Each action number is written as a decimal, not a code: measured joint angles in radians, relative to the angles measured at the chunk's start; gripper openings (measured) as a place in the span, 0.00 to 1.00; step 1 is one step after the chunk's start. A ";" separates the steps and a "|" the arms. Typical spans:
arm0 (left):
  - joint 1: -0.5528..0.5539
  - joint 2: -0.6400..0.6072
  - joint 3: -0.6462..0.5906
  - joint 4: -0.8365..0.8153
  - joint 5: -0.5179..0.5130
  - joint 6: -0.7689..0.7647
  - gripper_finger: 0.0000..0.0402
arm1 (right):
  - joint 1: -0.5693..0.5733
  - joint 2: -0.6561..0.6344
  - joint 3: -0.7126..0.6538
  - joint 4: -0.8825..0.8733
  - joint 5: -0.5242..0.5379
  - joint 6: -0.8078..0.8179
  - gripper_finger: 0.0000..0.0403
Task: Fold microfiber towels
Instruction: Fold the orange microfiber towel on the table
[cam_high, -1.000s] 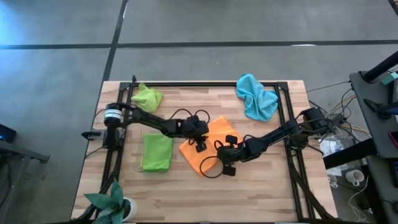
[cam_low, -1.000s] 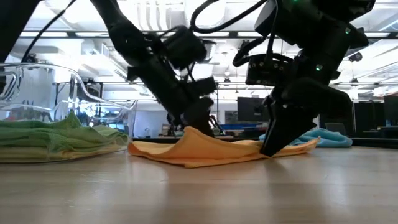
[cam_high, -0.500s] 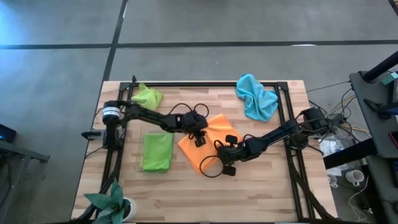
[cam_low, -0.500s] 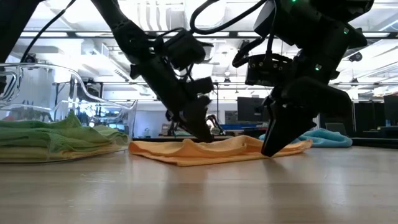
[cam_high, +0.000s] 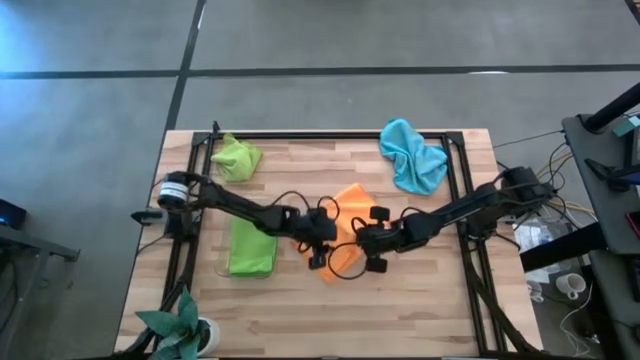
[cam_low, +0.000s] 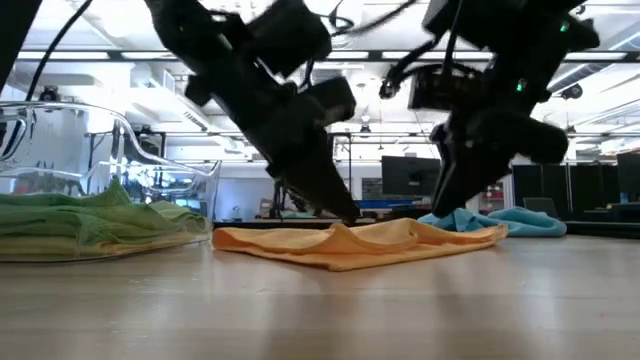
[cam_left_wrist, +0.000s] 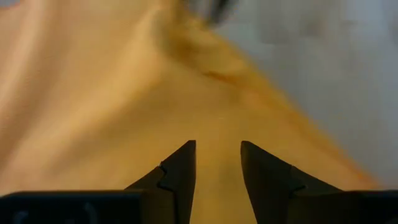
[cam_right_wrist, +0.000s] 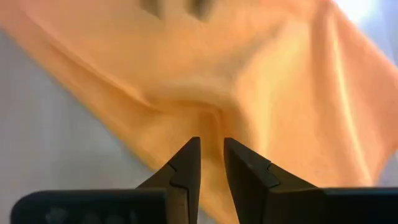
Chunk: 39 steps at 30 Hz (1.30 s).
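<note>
Orange towel: the orange towel (cam_high: 349, 228) lay at the centre of the frame in the high view, bunched and narrow, looking part-way through a fold.
Left gripper: the left gripper (cam_high: 318, 243) sat low at the towel's left edge; its wrist view showed the jaws narrowly parted with orange cloth beneath them, so it appeared to be empty above the towel.
Right gripper: the right gripper (cam_high: 374, 240) was above the towel's right side, jaws slightly parted, holding nothing.
Folded stack: a lime green towel (cam_high: 252, 246) lay flat left of centre, likely already folded.
Waiting towels: a crumpled green towel (cam_high: 236, 157) sat upper left, a light blue towel (cam_high: 412, 157) upper right, both well apart.
Obstacles: the two grippers stood close together over one small cloth; the plant (cam_high: 178, 322) at lower left was clear of them.
Table: the table (cam_high: 420, 320) lay bare in front.
</note>
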 joint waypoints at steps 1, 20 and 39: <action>-0.016 0.000 0.000 -0.003 0.001 0.000 0.28 | -0.006 0.004 0.000 0.000 -0.002 -0.013 0.17; -0.081 0.002 -0.026 -0.014 0.056 0.026 0.28 | -0.041 0.113 0.004 0.071 -0.010 -0.120 0.16; -0.081 0.002 -0.039 -0.014 0.071 0.037 0.28 | 0.039 0.055 0.042 -0.080 -0.129 -0.219 0.02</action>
